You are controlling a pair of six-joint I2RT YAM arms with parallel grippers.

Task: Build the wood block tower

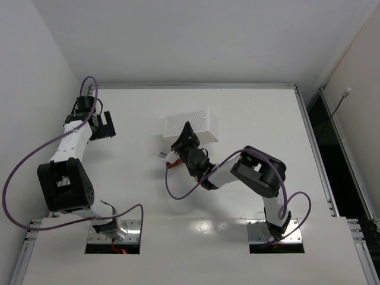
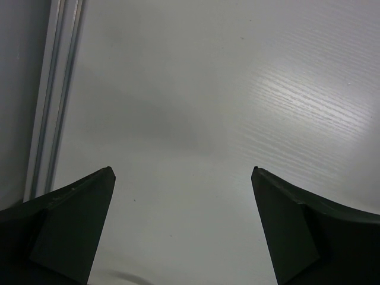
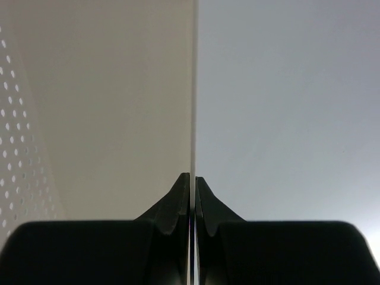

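Note:
My right gripper (image 1: 186, 130) is shut on the thin wall of the white perforated tray (image 1: 199, 122) at the table's middle back. In the right wrist view the fingers (image 3: 183, 196) pinch that wall edge-on (image 3: 193, 89); the gripper (image 3: 192, 176) has the tray's holed side on the left. A small reddish-brown wood block lies on the table just left of the right wrist, partly hidden by it. No stacked tower shows. My left gripper (image 1: 105, 126) is open and empty over bare table (image 2: 183, 172) at the far left.
A metal rail (image 2: 53, 89) runs along the table's left edge beside the left gripper. A purple cable (image 1: 178, 196) hangs in a loop along the right arm. Walls close in the table on the left, back and right.

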